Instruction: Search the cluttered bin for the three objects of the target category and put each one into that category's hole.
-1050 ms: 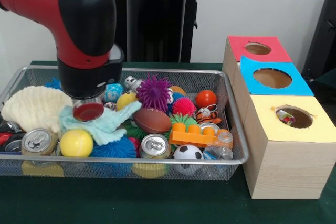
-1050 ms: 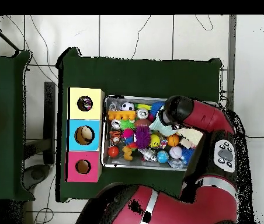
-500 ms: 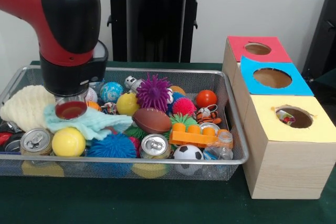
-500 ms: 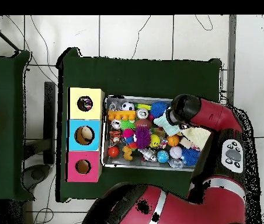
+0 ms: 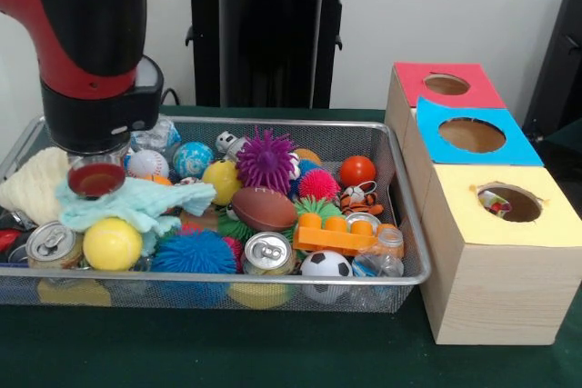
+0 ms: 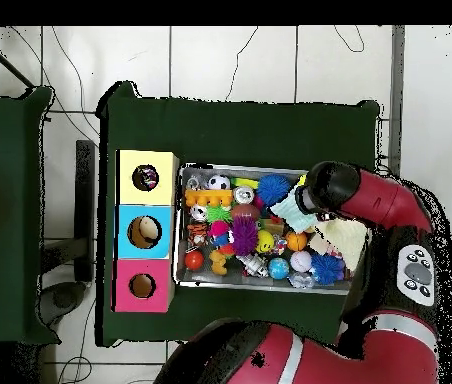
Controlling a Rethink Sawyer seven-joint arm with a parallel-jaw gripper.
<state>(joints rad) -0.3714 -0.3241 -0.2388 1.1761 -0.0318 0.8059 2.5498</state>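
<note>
We see the gripper (image 5: 95,179) at the left of the front view, low over the wire bin (image 5: 400,224). Its end shows as a clear cup with a red disc inside, and it sits on the mint-green cloth (image 5: 150,202), which drapes beneath it and spreads to the right. It is closed, but we cannot tell whether it holds the cloth.

Below the cloth, at lower left, lie a yellow ball (image 5: 112,243) and a drink can (image 5: 50,243); a cream knitted piece (image 5: 36,184) lies to the gripper's left.

A second can (image 5: 268,253) lies at lower centre, well apart from the gripper.

At right stand three boxes: red hole (image 5: 446,84), blue hole (image 5: 472,134), and yellow hole (image 5: 512,203) with a small item inside.
</note>
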